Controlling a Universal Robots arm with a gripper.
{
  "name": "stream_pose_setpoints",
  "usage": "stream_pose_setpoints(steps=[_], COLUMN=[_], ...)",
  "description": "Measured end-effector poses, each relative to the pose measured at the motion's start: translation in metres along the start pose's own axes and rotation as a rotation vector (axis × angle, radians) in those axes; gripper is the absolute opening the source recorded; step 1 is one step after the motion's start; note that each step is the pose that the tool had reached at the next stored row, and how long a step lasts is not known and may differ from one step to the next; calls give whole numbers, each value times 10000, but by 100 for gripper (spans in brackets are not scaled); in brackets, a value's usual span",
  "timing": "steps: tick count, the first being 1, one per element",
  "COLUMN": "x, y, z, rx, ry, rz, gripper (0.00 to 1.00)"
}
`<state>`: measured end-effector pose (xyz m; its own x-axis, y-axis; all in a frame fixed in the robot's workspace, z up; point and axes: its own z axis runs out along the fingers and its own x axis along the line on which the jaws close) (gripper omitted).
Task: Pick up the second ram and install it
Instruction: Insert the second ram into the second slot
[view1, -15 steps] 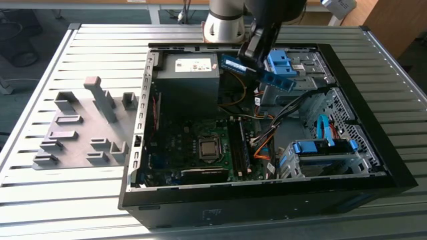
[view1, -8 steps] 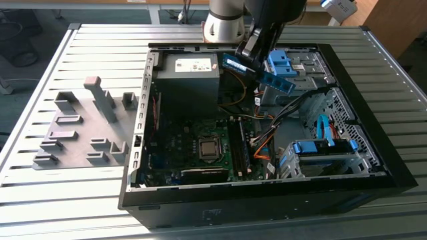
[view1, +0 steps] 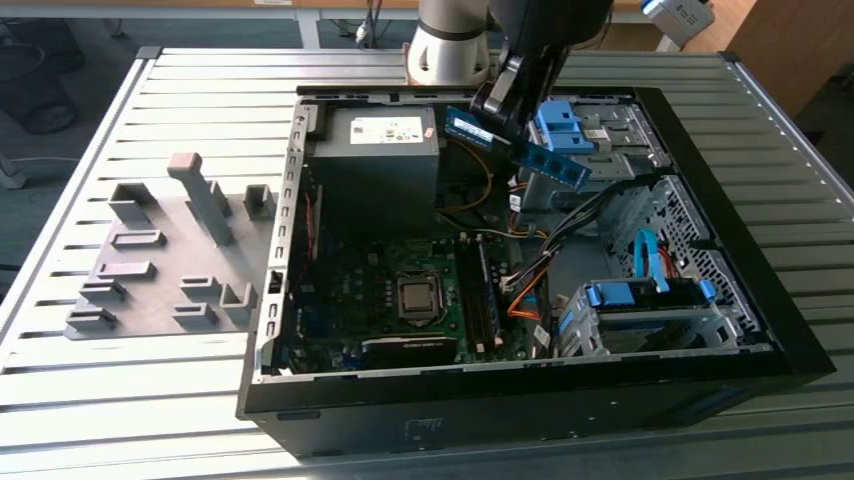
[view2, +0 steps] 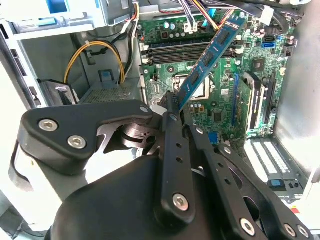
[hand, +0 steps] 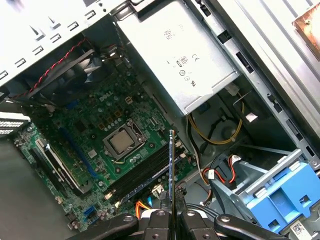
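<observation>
Clamped in the hand (view1: 501, 100) is the second ram (view1: 518, 147), gripped near its middle between the fingers (view2: 172, 107) and carried in the air above the open computer case (view1: 787, 330). In the exterior view the stick is seen tilted, one end slanting down toward the exterior view's right, over the gap between the grey power supply (view1: 380, 135) and the blue drive bracket (view1: 561, 125). It touches neither of them. In the first wrist view the stick is presented edge-on as a thin line (hand: 171, 165) above the motherboard (hand: 95, 125), close to the dark memory slots (hand: 145, 172) beside the processor socket (hand: 121, 142). In the second wrist view its flat blue face with dark chips (view2: 210, 55) is seen crossing over the same slots (view2: 185, 50). Open room lies over the board between the power supply and the drive cage (view1: 654, 320); orange and yellow cables (view1: 527, 300) run along the edge nearest that cage. On the slatted tabletop (view1: 120, 400), right beside the case, grey fixture blocks (view1: 174, 250) are set.
</observation>
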<state>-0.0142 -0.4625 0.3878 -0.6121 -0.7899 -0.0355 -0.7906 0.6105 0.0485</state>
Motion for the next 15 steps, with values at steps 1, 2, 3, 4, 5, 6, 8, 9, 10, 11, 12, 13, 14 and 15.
stream_pose_setpoints(steps=[1, 2, 3, 4, 5, 6, 8, 9, 10, 11, 12, 13, 14, 15], x=[0, 0, 0, 0, 0, 0, 0, 0, 0, 1, 1, 1, 1, 1], y=[0, 0, 0, 0, 0, 0, 0, -1, -1, -1, -1, -1, -1, -1], z=[0, 0, 0, 1, 3, 5, 9, 12, 15, 17, 21, 23, 25, 28], rx=[0, 0, 2, 5, 11, 18, 30, 35, 42, 48, 54, 60, 67, 73], ry=[0, 0, -1, -7, -15, -23, -40, -49, -56, -64, -73, -81, -89, -97], rz=[0, 5, 31, 132, 306, 481, 825, 991, 1161, 1338, 1508, 1680, 1852, 2030], gripper=[14, 14, 14, 14, 14, 14, 14, 14, 14, 14, 14, 14, 14, 14])
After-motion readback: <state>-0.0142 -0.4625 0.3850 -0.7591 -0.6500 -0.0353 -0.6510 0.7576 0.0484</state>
